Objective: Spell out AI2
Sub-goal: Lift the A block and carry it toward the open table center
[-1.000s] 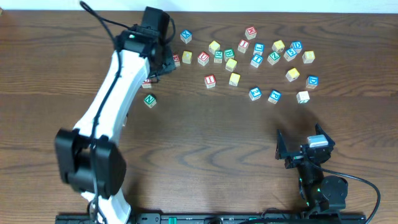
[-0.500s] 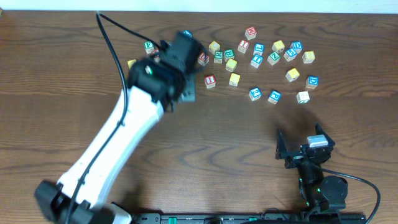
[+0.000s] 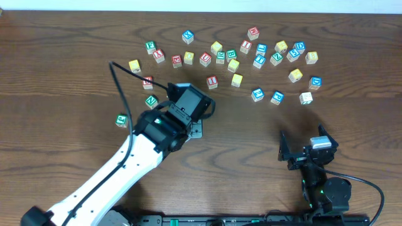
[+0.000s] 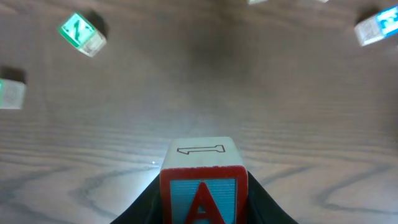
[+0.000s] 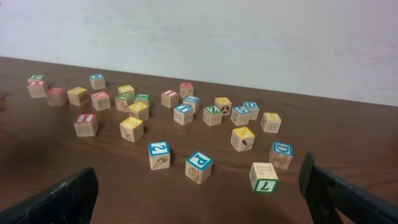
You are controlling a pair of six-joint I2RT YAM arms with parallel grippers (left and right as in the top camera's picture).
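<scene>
- The left end effector (image 4: 203,202) is closed on the A block (image 4: 203,180), one finger against each lower side. In the overhead view it sits at centre-left (image 3: 196,127) over bare bench (image 3: 251,144).
- Most of the block stands clear of the fingers, so the hold looks shallow. A hard touch-down could twist the block or push it out of the grip.
- The red A faces the wrist camera and another face carries an outline drawing. I cannot tell which face would end up on top, so the letter may land hidden or skewed.
- The bench looks smeared in the wrist view, which suggests the arm is moving. Letting go before it settles could make the block tumble.
- A green-lettered block (image 3: 151,100) and another (image 3: 121,119) lie to the left, near the arm. A low sweep of the arm could knock them, and setting the A close to them would muddle the word.
- Two more letters must fit in the same row, so a poorly chosen spot would crowd them.
- The I block (image 3: 212,81) sits above centre with neighbours near. The 2 block (image 3: 257,94) has a blue P block (image 3: 277,97) just beside it, so a wide grab could take or shove the wrong one.
- The right end effector (image 3: 306,154) waits at lower right with its jaws wide and empty, well apart from everything.
</scene>
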